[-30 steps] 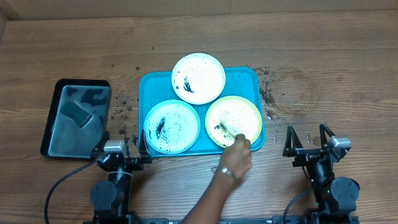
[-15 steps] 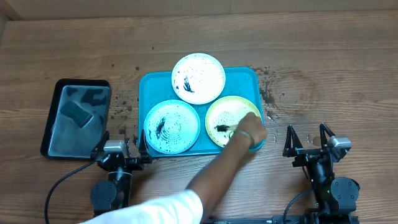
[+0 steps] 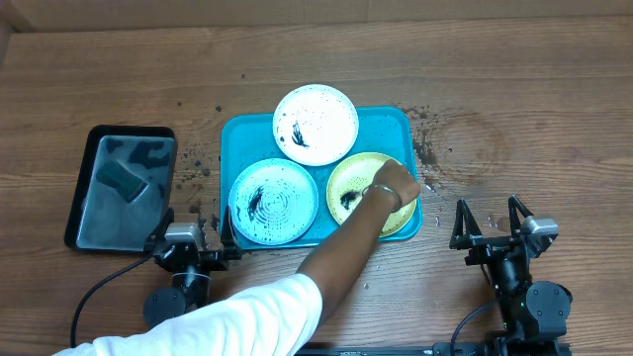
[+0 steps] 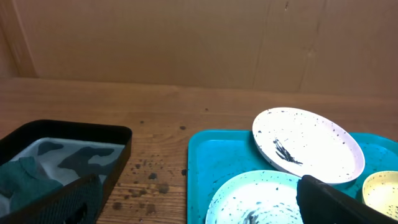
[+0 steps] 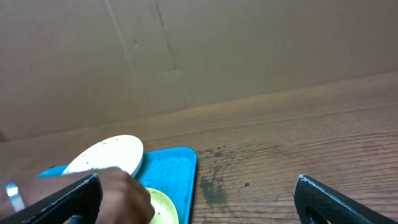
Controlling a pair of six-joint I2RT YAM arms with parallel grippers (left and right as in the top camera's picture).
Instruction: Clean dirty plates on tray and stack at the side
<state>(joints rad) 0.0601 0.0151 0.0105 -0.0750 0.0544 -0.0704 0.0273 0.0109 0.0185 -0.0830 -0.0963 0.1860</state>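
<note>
The teal tray holds three speckled plates: the white plate at the back, the light blue plate front left, the yellow-green plate front right. A person's hand rests on the yellow-green plate and covers its right part. My left gripper is open and empty at the tray's front left corner. My right gripper is open and empty to the right of the tray. The left wrist view shows the white plate and the light blue plate. The right wrist view shows the hand.
A black tray at the left holds water and a dark green sponge. The person's arm, in a white sleeve, crosses the table front between my arms. Dark stains mark the wood right of the teal tray.
The person's hand moved from the front rim of the yellow-green plate up onto its right side. The arm reached further in and the white sleeve came into view. Both grippers stayed still.
</note>
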